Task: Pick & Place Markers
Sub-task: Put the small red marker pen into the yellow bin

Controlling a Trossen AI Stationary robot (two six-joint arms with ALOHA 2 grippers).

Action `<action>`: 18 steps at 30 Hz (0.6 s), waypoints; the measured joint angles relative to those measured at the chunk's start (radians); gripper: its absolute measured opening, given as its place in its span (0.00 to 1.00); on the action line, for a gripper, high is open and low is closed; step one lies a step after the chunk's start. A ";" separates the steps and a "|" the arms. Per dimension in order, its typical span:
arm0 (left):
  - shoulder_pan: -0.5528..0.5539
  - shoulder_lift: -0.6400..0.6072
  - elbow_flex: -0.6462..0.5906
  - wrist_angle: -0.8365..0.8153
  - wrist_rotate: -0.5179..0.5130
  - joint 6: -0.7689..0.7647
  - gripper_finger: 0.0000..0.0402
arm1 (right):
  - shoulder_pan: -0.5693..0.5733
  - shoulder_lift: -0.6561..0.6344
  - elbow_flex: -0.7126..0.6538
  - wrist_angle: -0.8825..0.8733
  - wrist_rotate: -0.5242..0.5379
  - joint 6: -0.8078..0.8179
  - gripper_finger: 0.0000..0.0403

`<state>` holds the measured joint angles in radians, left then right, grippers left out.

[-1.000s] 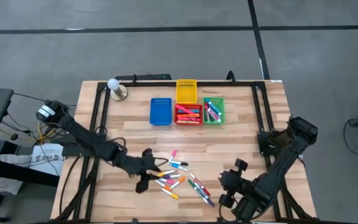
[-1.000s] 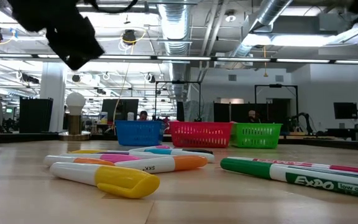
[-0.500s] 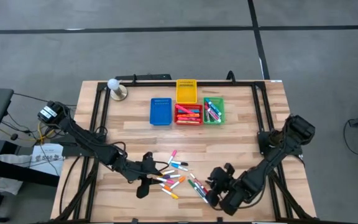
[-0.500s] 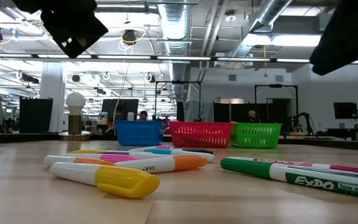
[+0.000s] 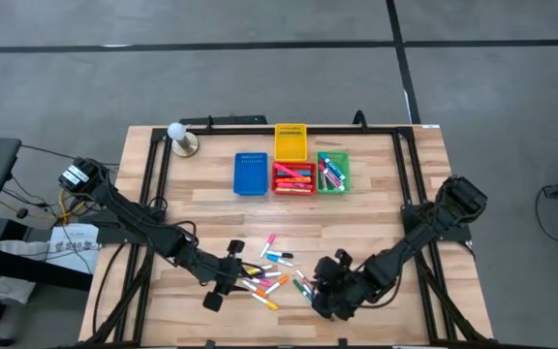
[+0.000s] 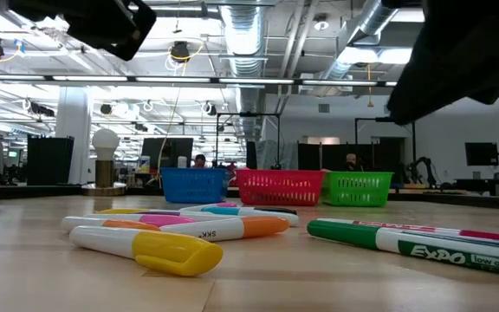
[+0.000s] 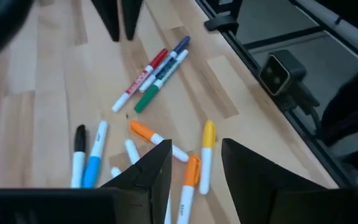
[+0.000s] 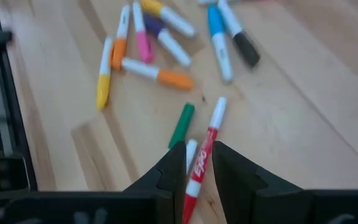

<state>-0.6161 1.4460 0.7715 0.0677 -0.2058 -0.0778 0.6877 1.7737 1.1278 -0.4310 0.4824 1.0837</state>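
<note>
Pale slatted wooden tabletop (image 5: 376, 204) carries everything, with an open workshop of ducts and ceiling lights showing behind it in the low view. Toward its far edge stand four small square perforated plastic bins: a blue bin (image 5: 250, 174), a yellow bin (image 5: 291, 142), a red bin (image 5: 294, 178) and a green bin (image 5: 333, 172), the red and green ones already holding pens. Near the front edge lies the loose scatter of markers (image 5: 277, 273), slim plastic pens with white barrels and coloured caps, flat on the wood and partly overlapping. The left claw (image 5: 235, 276) hangs low at that pile's left side, its fingers apart and empty over an orange-capped and a yellow-capped pen. The right claw (image 8: 194, 165) sits low at the pile's right side, its fingers a narrow gap apart, with a red-and-white marker (image 8: 202, 157) lying in line between them, not yet clamped as far as I can judge; a green-capped marker (image 8: 181, 126) lies just beside it. These pens look light, rigid and smooth, so likely to roll or slip; a grip across the barrel at mid-length, square to its axis, seems safest, choosing an outlying pen clear of its neighbours.
</note>
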 joint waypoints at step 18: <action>0.077 -0.016 -0.101 -0.013 0.046 -0.153 0.35 | -0.154 0.063 0.000 0.018 -0.189 -0.142 0.17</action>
<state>-0.5392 1.4297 0.6706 0.0552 -0.1595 -0.2307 0.5342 1.8370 1.1275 -0.4131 0.2935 0.9421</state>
